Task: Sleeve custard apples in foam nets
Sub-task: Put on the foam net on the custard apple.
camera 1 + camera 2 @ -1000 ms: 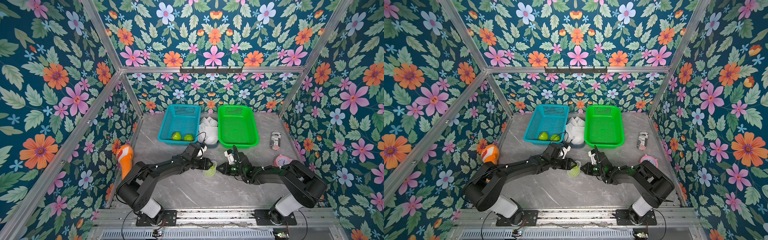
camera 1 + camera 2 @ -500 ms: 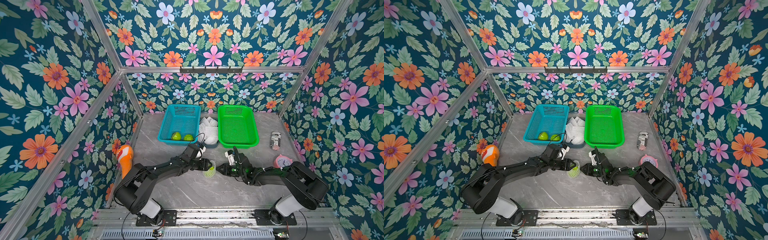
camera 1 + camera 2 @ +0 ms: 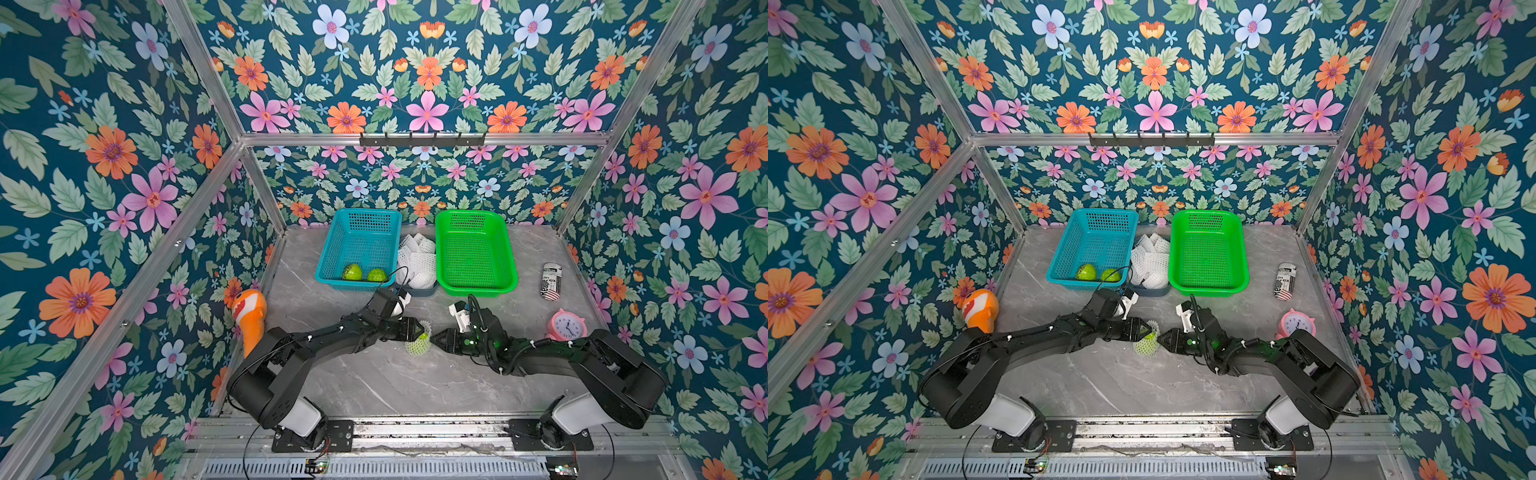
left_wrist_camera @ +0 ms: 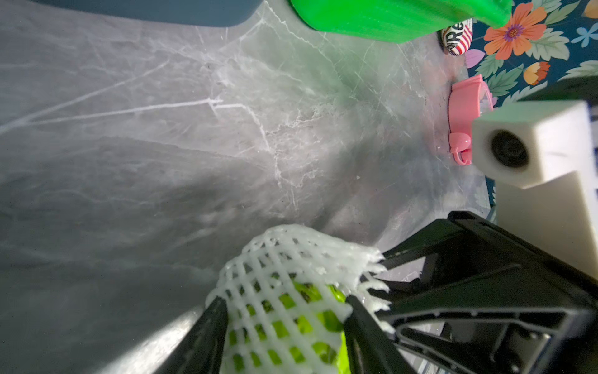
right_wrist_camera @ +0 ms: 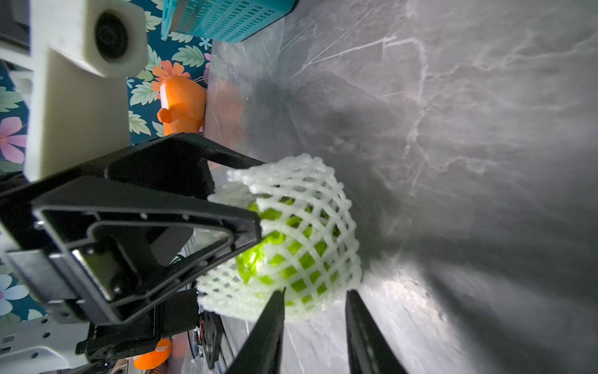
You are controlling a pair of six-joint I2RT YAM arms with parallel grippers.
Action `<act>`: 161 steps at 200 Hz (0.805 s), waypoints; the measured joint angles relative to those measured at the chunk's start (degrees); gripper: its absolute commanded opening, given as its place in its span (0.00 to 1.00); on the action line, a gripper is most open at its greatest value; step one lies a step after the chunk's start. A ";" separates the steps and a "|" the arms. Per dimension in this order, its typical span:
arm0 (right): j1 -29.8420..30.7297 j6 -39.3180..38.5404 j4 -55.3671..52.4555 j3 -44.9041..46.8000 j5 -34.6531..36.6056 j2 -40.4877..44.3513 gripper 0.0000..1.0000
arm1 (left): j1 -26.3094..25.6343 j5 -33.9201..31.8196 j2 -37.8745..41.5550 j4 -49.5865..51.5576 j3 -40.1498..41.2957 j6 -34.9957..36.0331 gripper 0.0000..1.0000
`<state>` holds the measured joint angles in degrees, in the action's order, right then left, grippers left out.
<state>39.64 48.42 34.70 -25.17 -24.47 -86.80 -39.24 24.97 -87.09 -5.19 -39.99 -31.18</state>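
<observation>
One foam net slants, open mouth up and rearward.

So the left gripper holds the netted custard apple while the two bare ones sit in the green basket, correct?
Not the green basket: both top views show the two bare custard apples in the blue basket. The left gripper does hold the netted custard apple.
</observation>
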 measured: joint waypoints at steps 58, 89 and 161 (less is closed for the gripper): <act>0.66 0.00 1.16 -1.53 -1.49 -1.86 0.25 | 0.00 -0.07 0.09 -0.48 0.31 -0.20 0.60; 0.68 0.00 2.10 -1.55 -2.08 -2.93 0.15 | 0.00 -0.63 0.09 -0.74 0.42 -0.20 0.59; 0.70 -0.02 2.32 -0.50 -0.83 -3.13 0.14 | 0.00 -1.05 0.63 -1.01 1.03 -0.24 0.59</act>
<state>40.34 48.40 37.01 -25.67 -25.30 -89.93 -39.24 23.92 -86.46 -6.20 -38.96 -31.42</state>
